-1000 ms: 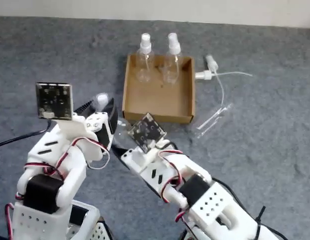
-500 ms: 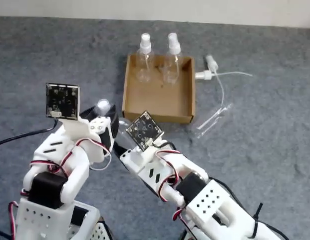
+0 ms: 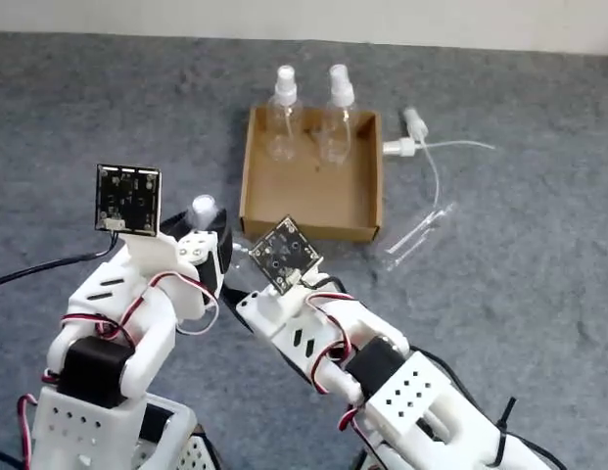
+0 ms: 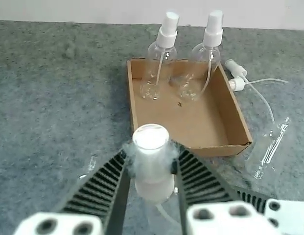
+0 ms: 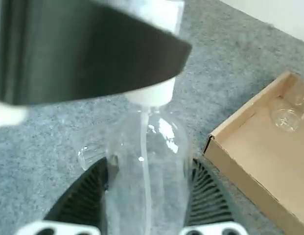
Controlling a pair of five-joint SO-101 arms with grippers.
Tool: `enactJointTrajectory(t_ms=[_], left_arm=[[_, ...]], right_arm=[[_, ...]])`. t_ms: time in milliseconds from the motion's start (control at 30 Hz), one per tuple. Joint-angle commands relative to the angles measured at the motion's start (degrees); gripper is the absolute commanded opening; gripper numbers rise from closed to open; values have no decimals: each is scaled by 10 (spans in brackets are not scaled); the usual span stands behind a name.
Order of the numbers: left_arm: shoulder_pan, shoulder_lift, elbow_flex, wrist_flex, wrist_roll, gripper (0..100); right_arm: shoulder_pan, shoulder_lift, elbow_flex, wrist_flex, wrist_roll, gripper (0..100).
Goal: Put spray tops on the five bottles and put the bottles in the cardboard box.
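Looks like robotics lab bench: grey felt-covered table (image 3: pixel 538 294), bare white wall (image 3: pixel 431 20) behind

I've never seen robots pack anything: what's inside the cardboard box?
A clear spray bottle and a second one lie at the cardboard box's far end, tops poking over its wall. A near corner is hidden behind the spray top in the left jaws.

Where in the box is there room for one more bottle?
The brown cardboard box is bare in its near half; two clear plastic bottles with white spray tops fill the far end. Grey carpet left of the box is free. Right of it, loose white spray tops crowd.
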State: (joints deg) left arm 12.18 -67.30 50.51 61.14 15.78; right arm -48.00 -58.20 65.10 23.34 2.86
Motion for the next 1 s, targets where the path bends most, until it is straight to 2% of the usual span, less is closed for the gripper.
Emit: enactJointTrajectory(t_ms=[0, 133, 233, 367, 633, 800, 967], left_arm=[[8, 4, 9, 1, -10, 50], [5, 3, 3, 1, -66, 143], [-38, 3, -24, 1, -84, 177], [-111, 3, -73, 4, -84, 197], [-204, 3, -89, 5, -90, 193], [-165, -2, -56, 76, -207, 196], [-76, -95, 7, 87, -234, 201]], right_arm=[[37, -27, -45, -34, -4, 3], [71, -27, -47, -33, -7, 3], [76, -27, -47, -33, -9, 3], [76, -27, -47, -33, -9, 3], [77, -27, -49, -36, -9, 3], [95, -24, -100, -51, -9, 3], [98, 53, -201, -19, -9, 3]])
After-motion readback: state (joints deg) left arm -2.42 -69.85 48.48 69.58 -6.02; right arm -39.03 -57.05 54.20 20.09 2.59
